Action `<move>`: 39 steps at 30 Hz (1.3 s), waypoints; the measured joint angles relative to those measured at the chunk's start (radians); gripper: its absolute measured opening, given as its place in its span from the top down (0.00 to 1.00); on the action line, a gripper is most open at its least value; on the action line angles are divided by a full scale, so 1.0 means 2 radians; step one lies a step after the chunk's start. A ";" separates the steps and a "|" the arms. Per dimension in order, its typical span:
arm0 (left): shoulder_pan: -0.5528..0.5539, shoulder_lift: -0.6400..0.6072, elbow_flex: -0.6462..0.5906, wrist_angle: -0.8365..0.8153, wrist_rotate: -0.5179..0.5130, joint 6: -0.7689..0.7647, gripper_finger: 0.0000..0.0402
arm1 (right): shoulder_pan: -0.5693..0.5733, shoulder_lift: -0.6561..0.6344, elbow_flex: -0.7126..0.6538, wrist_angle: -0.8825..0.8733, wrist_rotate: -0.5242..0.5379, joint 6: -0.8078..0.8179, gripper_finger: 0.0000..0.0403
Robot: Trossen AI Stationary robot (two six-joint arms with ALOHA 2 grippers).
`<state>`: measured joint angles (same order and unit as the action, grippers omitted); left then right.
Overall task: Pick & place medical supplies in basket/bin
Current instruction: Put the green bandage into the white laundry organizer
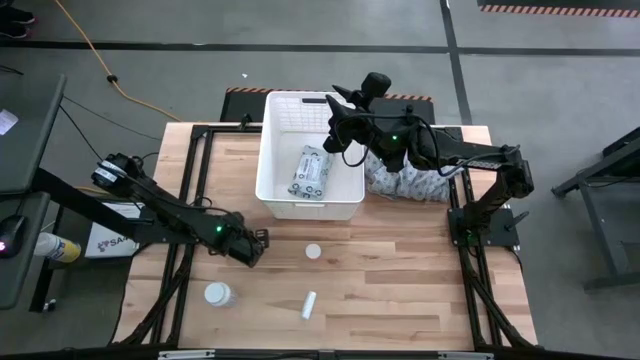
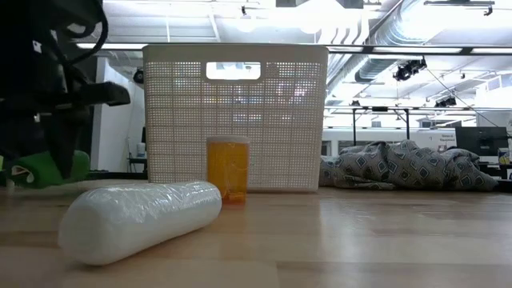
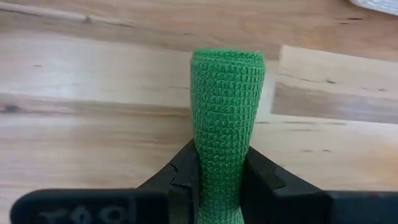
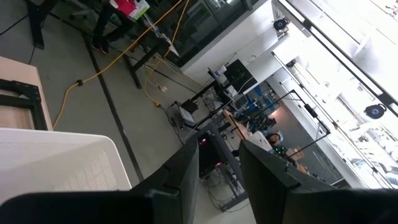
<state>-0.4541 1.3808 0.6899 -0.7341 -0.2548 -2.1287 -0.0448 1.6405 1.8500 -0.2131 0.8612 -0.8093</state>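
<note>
While the left gripper (image 3: 217,180) pinches the green roll (image 3: 225,118) tight, the right gripper (image 4: 217,168) hangs above the bin (image 1: 275,190), fingers barely apart w/ nothing held.

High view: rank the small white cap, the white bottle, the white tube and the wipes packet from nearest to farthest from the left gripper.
From the left gripper, shut on the green cylinder:
1. Small white cap, just to its right on the table.
2. White bottle and white tube, both nearer the front edge; the bottle is the closer of the two.
3. Wipes packet, inside the white bin.
</note>
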 joint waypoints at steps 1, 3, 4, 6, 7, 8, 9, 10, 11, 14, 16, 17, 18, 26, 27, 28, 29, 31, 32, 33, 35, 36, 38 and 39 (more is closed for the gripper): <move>0.000 0.000 0.003 0.000 0.000 0.001 0.72 | 0.000 0.000 0.000 0.000 0.000 0.000 0.73; 0.000 0.000 0.009 -0.004 -0.001 0.002 0.72 | 0.000 0.000 0.000 0.000 0.000 0.000 0.73; 0.000 0.000 0.013 -0.008 0.000 0.005 0.72 | 0.000 0.000 0.000 0.000 0.000 0.000 0.73; 0.000 0.000 0.022 -0.018 0.000 0.010 0.72 | 0.000 0.000 0.000 0.000 0.000 0.000 0.73; 0.000 0.000 0.027 -0.022 0.000 0.014 0.72 | 0.000 0.000 0.000 0.000 0.000 0.000 0.73; 0.000 0.000 0.033 -0.026 0.000 0.017 0.72 | 0.000 0.000 0.000 0.000 0.000 0.000 0.73; 0.000 0.000 0.038 -0.030 0.001 0.021 0.72 | 0.000 0.000 0.000 0.000 0.000 0.000 0.73; 0.000 0.000 0.043 -0.031 0.003 0.026 0.72 | 0.000 0.000 0.000 0.000 0.000 -0.001 0.73; 0.000 0.000 0.048 -0.034 0.007 0.030 0.72 | 0.000 0.000 0.000 0.000 0.000 -0.001 0.73; 0.000 -0.001 0.064 -0.044 0.017 0.045 0.72 | 0.000 0.000 0.000 0.000 0.000 -0.001 0.73; 0.000 -0.001 0.073 -0.046 0.018 0.055 0.72 | 0.000 0.000 0.000 0.000 0.001 -0.001 0.73; 0.000 -0.001 0.079 -0.051 0.018 0.057 0.72 | 0.000 0.000 0.000 -0.001 0.001 -0.001 0.73; 0.000 -0.001 0.084 -0.056 0.018 0.060 0.72 | 0.000 0.000 0.000 -0.001 0.001 -0.001 0.73; 0.000 -0.001 0.126 -0.068 0.039 0.106 0.72 | 0.000 0.000 0.000 -0.001 0.002 -0.001 0.73; 0.000 -0.001 0.131 -0.069 0.040 0.111 0.72 | 0.000 0.000 0.000 -0.001 0.002 -0.001 0.73; 0.000 -0.001 0.138 -0.072 0.041 0.116 0.72 | 0.000 0.000 0.000 -0.001 0.002 -0.001 0.73; 0.000 -0.001 0.144 -0.076 0.041 0.120 0.72 | 0.000 0.000 0.000 -0.001 0.002 -0.001 0.73; 0.000 -0.001 0.155 -0.082 0.041 0.123 0.72 | 0.000 0.000 0.000 -0.001 0.002 -0.001 0.73; 0.000 -0.001 0.160 -0.083 0.041 0.127 0.72 | 0.000 0.000 0.000 -0.001 0.002 -0.001 0.73; 0.000 -0.001 0.165 -0.084 0.041 0.130 0.72 | 0.000 0.000 0.000 -0.001 0.002 -0.001 0.73; 0.000 -0.001 0.178 -0.089 0.042 0.137 0.72 | 0.000 0.000 0.000 -0.001 0.002 -0.001 0.73; -0.002 -0.001 0.184 -0.091 0.044 0.143 0.72 | 0.000 0.000 0.000 -0.001 0.002 -0.002 0.73; -0.007 -0.001 0.193 -0.093 0.047 0.150 0.72 | 0.000 0.000 0.000 -0.001 0.002 -0.002 0.73; -0.008 -0.001 0.198 -0.093 0.050 0.152 0.72 | -0.001 0.000 0.000 -0.002 0.002 -0.004 0.73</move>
<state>-0.4710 1.3796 1.0866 -0.9210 -0.1557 -1.8243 -0.0460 1.6405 1.8503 -0.2166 0.8647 -0.8173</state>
